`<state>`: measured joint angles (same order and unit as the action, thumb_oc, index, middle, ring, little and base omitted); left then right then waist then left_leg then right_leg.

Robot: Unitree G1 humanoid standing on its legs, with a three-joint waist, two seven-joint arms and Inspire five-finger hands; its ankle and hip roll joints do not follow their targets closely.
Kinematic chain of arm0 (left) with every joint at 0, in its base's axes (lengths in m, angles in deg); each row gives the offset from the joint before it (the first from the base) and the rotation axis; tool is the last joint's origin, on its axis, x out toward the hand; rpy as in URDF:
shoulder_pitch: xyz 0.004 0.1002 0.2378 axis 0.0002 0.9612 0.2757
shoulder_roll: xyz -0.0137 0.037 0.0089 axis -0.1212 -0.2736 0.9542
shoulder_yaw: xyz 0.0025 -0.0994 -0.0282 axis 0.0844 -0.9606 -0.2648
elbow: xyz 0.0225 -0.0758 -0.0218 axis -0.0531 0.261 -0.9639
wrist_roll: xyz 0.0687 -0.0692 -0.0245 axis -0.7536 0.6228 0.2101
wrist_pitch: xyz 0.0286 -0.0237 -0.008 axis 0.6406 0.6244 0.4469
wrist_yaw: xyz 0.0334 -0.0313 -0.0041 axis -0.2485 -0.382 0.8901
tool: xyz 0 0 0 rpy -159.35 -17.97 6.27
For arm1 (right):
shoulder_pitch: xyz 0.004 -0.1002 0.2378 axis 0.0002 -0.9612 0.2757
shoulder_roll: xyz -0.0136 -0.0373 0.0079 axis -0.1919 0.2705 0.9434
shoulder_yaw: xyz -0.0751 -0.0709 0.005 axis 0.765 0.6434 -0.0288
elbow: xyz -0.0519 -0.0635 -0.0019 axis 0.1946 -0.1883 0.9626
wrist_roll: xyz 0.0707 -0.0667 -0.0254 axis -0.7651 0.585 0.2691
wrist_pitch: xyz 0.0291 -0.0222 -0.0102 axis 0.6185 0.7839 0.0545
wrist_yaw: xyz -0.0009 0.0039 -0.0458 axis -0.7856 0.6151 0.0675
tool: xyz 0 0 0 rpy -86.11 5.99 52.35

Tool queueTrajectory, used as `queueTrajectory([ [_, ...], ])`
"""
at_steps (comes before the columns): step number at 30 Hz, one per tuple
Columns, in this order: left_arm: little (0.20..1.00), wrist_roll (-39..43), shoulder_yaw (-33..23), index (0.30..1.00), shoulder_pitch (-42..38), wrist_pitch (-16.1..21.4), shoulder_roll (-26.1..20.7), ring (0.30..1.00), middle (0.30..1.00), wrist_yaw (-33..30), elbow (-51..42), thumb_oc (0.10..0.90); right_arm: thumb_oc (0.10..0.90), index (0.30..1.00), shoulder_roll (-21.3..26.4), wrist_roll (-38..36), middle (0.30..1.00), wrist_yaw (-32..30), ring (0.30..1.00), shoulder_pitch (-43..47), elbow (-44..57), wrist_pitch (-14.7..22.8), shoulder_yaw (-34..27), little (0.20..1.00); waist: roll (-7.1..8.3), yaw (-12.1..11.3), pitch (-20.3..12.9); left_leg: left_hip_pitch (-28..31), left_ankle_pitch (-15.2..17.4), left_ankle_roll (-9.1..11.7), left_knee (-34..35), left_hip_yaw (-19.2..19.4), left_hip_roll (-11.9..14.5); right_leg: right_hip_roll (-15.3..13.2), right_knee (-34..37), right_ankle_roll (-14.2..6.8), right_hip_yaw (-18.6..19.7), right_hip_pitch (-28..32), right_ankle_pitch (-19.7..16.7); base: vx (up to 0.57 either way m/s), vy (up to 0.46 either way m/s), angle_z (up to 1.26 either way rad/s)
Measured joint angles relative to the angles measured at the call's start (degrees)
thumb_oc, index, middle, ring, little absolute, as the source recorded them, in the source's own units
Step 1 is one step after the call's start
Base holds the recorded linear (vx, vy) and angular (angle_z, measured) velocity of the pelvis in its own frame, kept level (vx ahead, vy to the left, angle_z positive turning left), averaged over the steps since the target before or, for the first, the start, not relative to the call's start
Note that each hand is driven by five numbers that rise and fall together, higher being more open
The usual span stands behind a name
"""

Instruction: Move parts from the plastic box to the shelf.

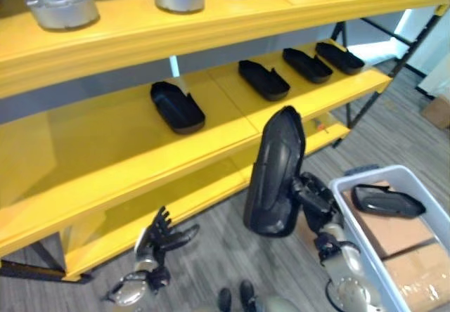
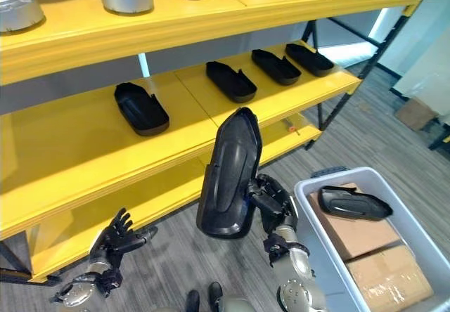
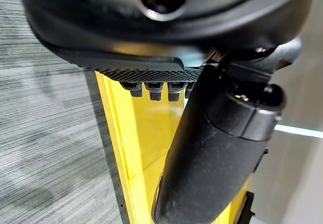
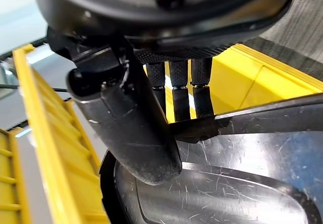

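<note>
text: none legible | labels: none | numbers: none | signs: none | surfaces checked: shelf, parts, box, cartons – no readable print

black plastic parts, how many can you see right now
6: four long black plastic parts lie along the middle yellow shelf, one is upright in the right hand, one rests in the grey plastic box. More may be hidden.

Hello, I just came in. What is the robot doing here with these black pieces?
The right hand holds a long black plastic part upright in the air, between the grey plastic box and the yellow shelf. Four similar black parts already lie on the middle shelf board, and one more rests in the box on cardboard. The left hand hangs low, open and empty.
</note>
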<state>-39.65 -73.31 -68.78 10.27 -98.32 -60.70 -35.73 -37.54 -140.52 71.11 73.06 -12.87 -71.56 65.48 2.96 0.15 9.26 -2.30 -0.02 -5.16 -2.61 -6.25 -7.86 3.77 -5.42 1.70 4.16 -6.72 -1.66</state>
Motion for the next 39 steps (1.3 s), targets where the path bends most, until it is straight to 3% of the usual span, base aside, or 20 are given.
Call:
queueTrajectory([
  [5,1.0,0.04,0.2,1.0,0.53,0.0,0.31,1.0,1.0,0.17,-1.35,0.9,0.4,0.3,0.71,0.03,0.3,0.61,0.3,-0.19,0.16,-0.04,-0.9,0.3,0.09,-0.24,-0.02,2.64,0.07,0.1,1.4,-2.15,0.08,-0.4,7.75,0.65,-2.85,6.4,-1.89,0.06,-0.091,0.31],
  [12,1.0,0.06,0.39,1.0,0.16,0.0,0.36,1.0,1.0,0.47,-2.18,0.9,0.4,0.3,0.99,0.11,0.3,0.63,0.3,0.44,0.23,0.0,-2.38,0.3,0.1,-0.23,0.02,2.43,0.26,0.62,1.5,-3.8,-0.12,-0.53,10.23,0.91,-4.72,8.37,-2.55,-0.01,-0.052,0.17],
  [15,1.0,0.11,0.93,1.0,-0.82,0.03,0.52,1.0,1.0,0.79,-2.17,0.9,0.4,0.3,1.76,0.15,0.3,0.53,0.3,0.56,0.26,0.16,-2.61,0.3,0.12,0.06,0.25,-0.46,2.49,4.38,-3.18,-3.36,-0.74,-1.36,10.18,1.05,-6.54,8.07,-2.45,-0.06,0.03,0.32],
  [16,1.0,0.12,1.06,1.0,-1.3,0.07,0.36,1.0,1.0,0.87,-2.15,0.9,0.4,0.3,1.77,0.14,0.3,0.47,0.3,0.7,0.37,0.4,-2.58,0.3,0.74,0.38,0.81,-1.76,5.87,8.11,-5.33,-0.89,-0.13,-2.17,10.24,1.69,-7.39,8.05,-2.68,-0.03,0.065,0.63],
  [17,1.0,0.16,0.9,1.0,-2.1,0.1,-0.14,1.0,1.0,1.01,-2.02,0.9,0.4,0.3,1.28,0.14,0.3,0.39,0.3,1.02,0.42,0.5,-2.56,0.3,2.18,1.38,1.76,-4.27,7.34,6.02,-10.59,3.25,1.94,-3.64,9.89,2.26,-9.02,7.89,-2.32,-0.01,0.086,0.59],
  [18,1.0,0.16,0.76,1.0,-2.74,0.09,-0.39,1.0,1.0,0.98,-1.57,0.9,0.4,0.3,1.08,0.14,0.3,0.37,0.3,1.25,0.48,0.5,-2.47,0.3,3.69,1.32,2.47,-6.13,7.9,6.44,-13.85,3.8,4.95,-4.73,8.79,2.92,-9.46,7.16,-1.64,0.02,0.093,0.48],
  [20,1.0,0.16,0.82,1.0,-2.52,-0.01,-0.4,1.0,1.0,0.95,-1.36,0.9,0.4,0.3,1.13,0.18,0.3,0.38,0.3,1.54,0.9,0.52,-2.56,0.3,4.28,1.46,2.9,-7.31,8.02,8.03,-14.93,5.88,14.11,-5.29,8.59,2.71,-10.21,7.03,-1.69,0.04,0.145,0.25],
  [22,1.0,0.16,0.91,1.0,-2.87,-0.12,-0.03,1.0,1.0,0.96,-1.2,0.9,0.4,0.3,1.01,0.17,0.3,0.1,0.3,1.13,2.3,0.81,-3.79,0.3,2.73,3.36,3.47,-7.6,5.93,11.31,-10.28,6.87,24.68,-5.36,7.19,1.16,-12.58,7.08,-0.38,0.06,0.186,0.57],
  [23,1.0,0.16,1.15,1.0,-3.45,-0.14,0.47,1.0,1.0,0.95,-0.89,0.9,0.4,0.3,1.21,0.17,0.3,-0.09,0.3,1.15,2.45,1.2,-4.69,0.3,1.76,4.0,3.65,-7.37,4.34,13.08,-7.69,7.31,28.02,-5.76,5.93,0.3,-13.15,6.6,0.38,0.1,0.243,0.57],
  [25,1.0,0.15,2.64,1.0,-5.27,-0.13,1.35,1.0,1.0,1.01,0.0,0.9,0.4,0.3,1.86,0.16,0.3,-0.38,0.3,0.99,2.54,1.76,-7.24,0.3,-0.84,4.37,3.62,-6.86,1.26,14.81,-2.56,7.39,30.95,-7.38,3.22,-2.81,-13.64,5.65,1.77,0.11,0.258,0.39],
  [26,1.0,0.14,3.26,1.0,-5.73,-0.16,1.74,1.0,1.0,1.01,0.18,0.9,0.4,0.3,2.37,0.13,0.3,-0.78,0.3,0.98,2.54,1.84,-8.0,0.3,-2.24,4.57,3.53,-6.18,-0.01,14.81,-0.25,7.88,31.14,-7.63,2.47,-3.64,-14.2,5.51,2.27,0.13,0.261,0.1],
  [27,1.0,0.14,3.39,1.0,-5.23,0.01,3.98,1.0,1.0,1.08,-0.37,0.9,0.4,0.3,5.25,0.18,0.3,-0.87,0.3,0.91,3.01,1.88,-8.68,0.3,-6.72,4.38,2.93,-3.44,-1.61,12.25,2.23,7.5,29.34,-8.2,1.8,-7.14,-13.42,5.75,2.49,0.24,0.43,-0.15],
  [28,1.0,0.15,2.3,1.0,-4.98,0.04,2.0,1.0,1.0,0.95,-0.29,0.9,0.4,0.3,2.46,0.16,0.3,-0.75,0.3,-0.16,3.27,1.82,-7.15,0.3,-3.44,4.07,2.34,-2.49,-4.25,15.82,3.0,7.47,24.35,-12.27,2.22,-7.75,-10.93,5.59,2.24,0.24,0.379,-0.07],
  [29,1.0,0.16,2.02,1.0,-5.17,0.04,-1.31,1.0,1.0,1.02,-0.31,0.9,0.4,0.3,0.56,0.17,0.3,-0.72,0.3,-1.04,4.11,1.71,-4.89,0.3,-0.53,3.76,2.03,-2.71,-3.72,14.41,2.59,7.59,20.67,-15.51,3.66,-6.61,-10.66,6.52,1.07,0.24,0.371,0.08],
  [32,1.0,0.15,1.78,1.0,-5.05,0.12,-4.24,1.0,1.0,1.11,-0.74,0.9,0.4,0.3,-0.15,0.2,0.3,-0.17,0.3,-1.22,4.39,1.5,-2.84,0.3,0.3,1.87,1.95,-2.04,-2.98,13.18,1.32,7.09,18.51,-17.51,4.8,-6.37,-10.9,8.51,-2.35,0.12,0.201,0.26],
  [34,1.0,0.16,0.45,1.0,-4.36,0.13,-5.14,1.0,1.0,1.1,-1.35,0.9,0.4,0.3,-0.57,0.33,0.3,0.18,0.3,-0.33,4.9,1.46,-2.61,0.3,0.95,-0.69,1.65,-1.75,-1.94,12.19,0.71,7.11,16.87,-18.88,5.6,-6.94,-11.08,9.71,-3.32,0.1,0.184,0.15],
  [36,1.0,0.16,-0.22,1.0,-3.97,0.15,-5.09,1.0,1.0,1.02,-1.36,0.9,0.4,0.3,-0.65,1.39,0.3,0.39,0.3,1.07,5.13,1.46,-2.62,0.3,1.13,-1.15,1.6,-1.87,-1.8,12.14,0.71,6.34,16.3,-19.4,5.75,-7.38,-11.66,10.19,-3.62,0.07,0.112,0.18],
  [39,1.0,0.16,-0.06,1.0,-3.41,0.17,-5.01,1.0,1.0,0.97,-2.04,0.9,0.4,0.3,-0.26,2.43,0.3,0.47,0.3,1.93,6.9,1.45,-2.35,0.3,2.63,-1.9,0.68,-2.94,-1.88,12.23,0.81,5.92,16.03,-19.52,7.32,-8.17,-12.35,10.29,-4.15,0.07,0.102,0.08],
])
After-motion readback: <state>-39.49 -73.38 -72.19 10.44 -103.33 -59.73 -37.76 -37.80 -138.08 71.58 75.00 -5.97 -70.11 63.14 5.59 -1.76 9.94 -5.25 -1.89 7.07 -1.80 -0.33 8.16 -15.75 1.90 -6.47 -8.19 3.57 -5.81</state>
